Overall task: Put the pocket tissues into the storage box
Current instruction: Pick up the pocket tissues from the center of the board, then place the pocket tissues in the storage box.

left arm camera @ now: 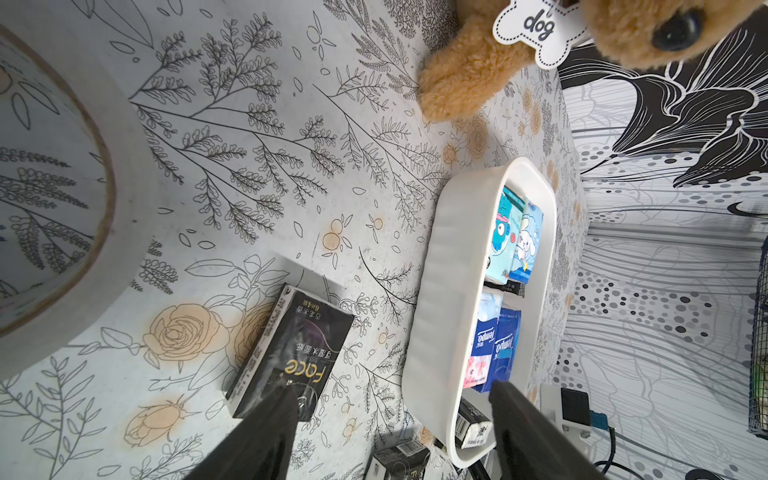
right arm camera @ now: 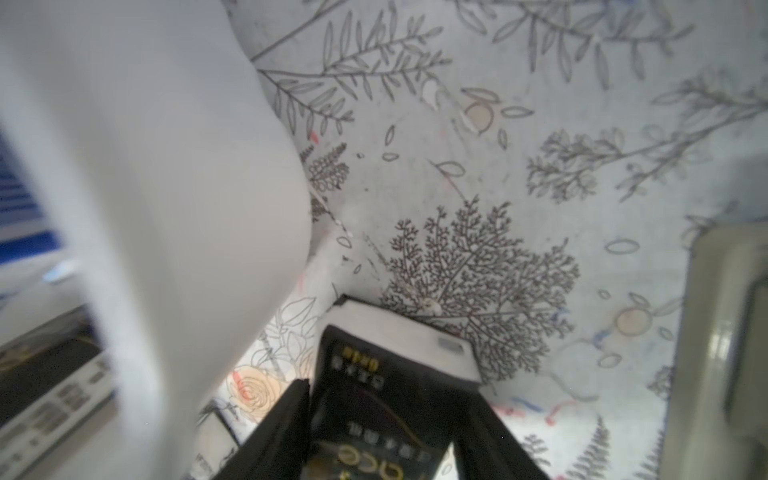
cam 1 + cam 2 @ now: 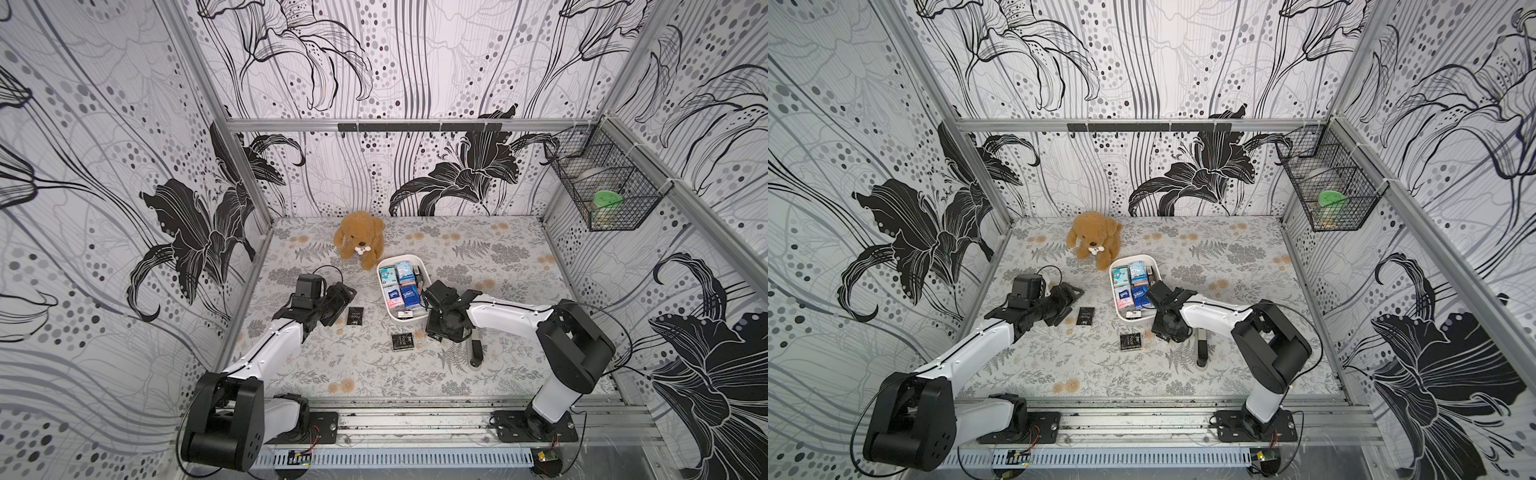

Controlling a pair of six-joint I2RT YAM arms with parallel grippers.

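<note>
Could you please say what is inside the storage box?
Pocket tissues fill the storage box: teal, light blue, pink, dark blue, black. Anything beneath them is hidden; the right arm covers the near right corner from above.

Right wrist view: storage box (image 2: pixel 166 208) wall is showing blurred; black packet (image 2: pixel 395 374) is running off the picture's edge
</note>
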